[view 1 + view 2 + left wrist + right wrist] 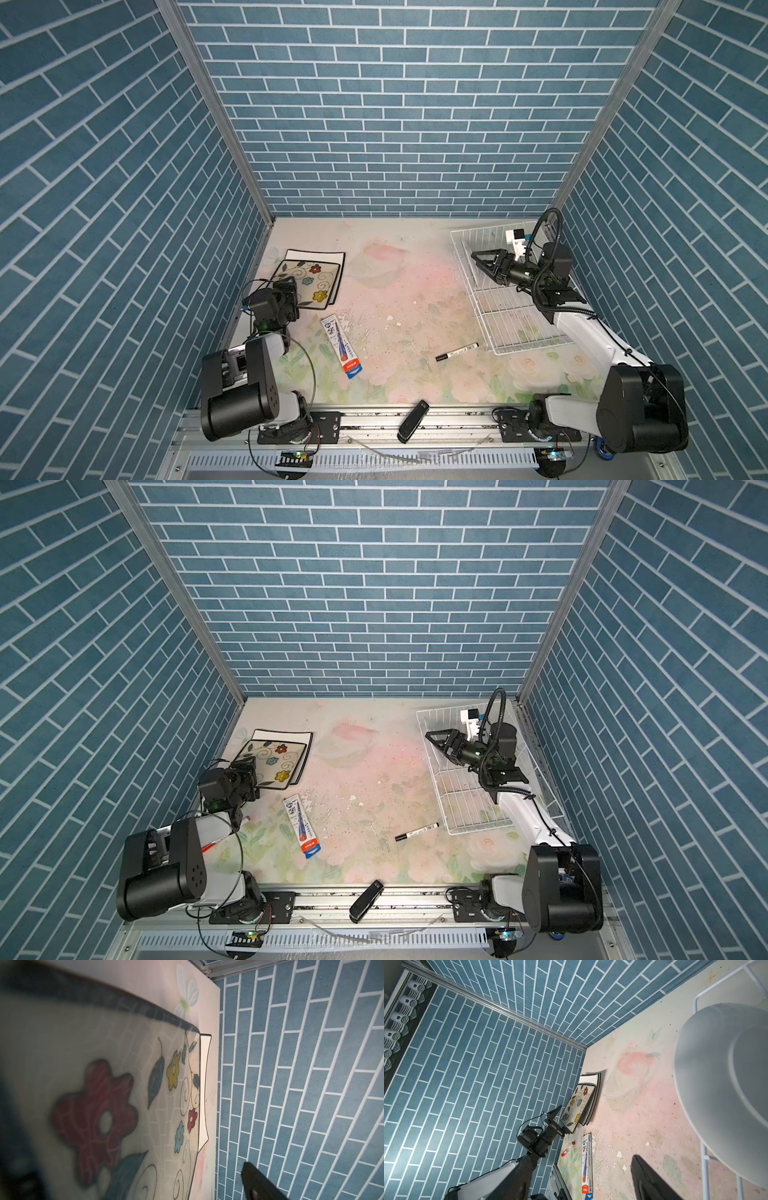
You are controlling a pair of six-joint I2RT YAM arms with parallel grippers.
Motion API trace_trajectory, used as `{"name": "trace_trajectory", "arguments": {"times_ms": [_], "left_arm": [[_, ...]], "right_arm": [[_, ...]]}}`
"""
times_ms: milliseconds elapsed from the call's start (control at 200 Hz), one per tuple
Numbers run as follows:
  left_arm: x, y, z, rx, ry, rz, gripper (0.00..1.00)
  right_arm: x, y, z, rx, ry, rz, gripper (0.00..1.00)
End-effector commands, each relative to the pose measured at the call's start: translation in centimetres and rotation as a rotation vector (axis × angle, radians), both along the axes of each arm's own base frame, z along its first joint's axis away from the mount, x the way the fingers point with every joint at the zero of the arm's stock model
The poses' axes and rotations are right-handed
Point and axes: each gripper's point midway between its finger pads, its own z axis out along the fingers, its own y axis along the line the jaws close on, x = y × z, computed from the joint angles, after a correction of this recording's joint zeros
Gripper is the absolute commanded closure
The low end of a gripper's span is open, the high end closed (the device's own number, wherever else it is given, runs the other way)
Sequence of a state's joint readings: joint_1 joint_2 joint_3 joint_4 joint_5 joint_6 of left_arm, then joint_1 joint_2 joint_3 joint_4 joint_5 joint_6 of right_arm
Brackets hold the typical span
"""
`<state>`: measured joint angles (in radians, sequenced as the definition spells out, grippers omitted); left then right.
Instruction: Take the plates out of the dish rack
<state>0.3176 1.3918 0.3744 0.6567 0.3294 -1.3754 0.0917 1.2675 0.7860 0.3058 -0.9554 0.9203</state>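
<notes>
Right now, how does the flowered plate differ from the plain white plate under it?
The flowered plate carries coloured flowers and swirls; the white plate is plain. The flowered plate lies on top; the white plate lies beneath, only two edges showing. Both are square, dark-rimmed and out of the dish rack.
</notes>
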Motion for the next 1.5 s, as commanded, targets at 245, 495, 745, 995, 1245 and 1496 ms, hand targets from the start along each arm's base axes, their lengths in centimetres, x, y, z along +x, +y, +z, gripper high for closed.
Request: {"name": "trace_trajectory", "arguments": {"times_ms": [245,495,745,995,1245,1496], "left_arm": [[1.4,-0.5,3.3,0.123,-0.039,-0.034,0.00],[2.1,-0.7,2.3,0.113,0.005,-0.062,0.00],[2.5,-1.0,2.0,0.148,0.076,-0.091,0.00],[2.5,-1.0,0.7,0.138,0.148,-0.074,0.00],[2.8,-1.6,0.4,0.150,0.207,-0.068,0.00],[2.4,-1.9,-0.7,0.157,0.299,-0.070,0.00]], "right_arm": [[-0.5,-0.2,1.6,-0.009,-0.040,-0.002,0.24],[-0.6,-0.4,1.7,-0.016,-0.040,-0.007,0.24],[-0.7,-0.5,1.5,-0.043,-0.036,-0.016,0.24],[-0.9,-0.6,1.6,-0.044,-0.041,-0.020,0.24],[-1.1,-0.7,1.9,-0.053,-0.046,-0.025,0.24],[-1.2,-0.7,1.9,-0.056,-0.049,-0.028,0.24]]}}
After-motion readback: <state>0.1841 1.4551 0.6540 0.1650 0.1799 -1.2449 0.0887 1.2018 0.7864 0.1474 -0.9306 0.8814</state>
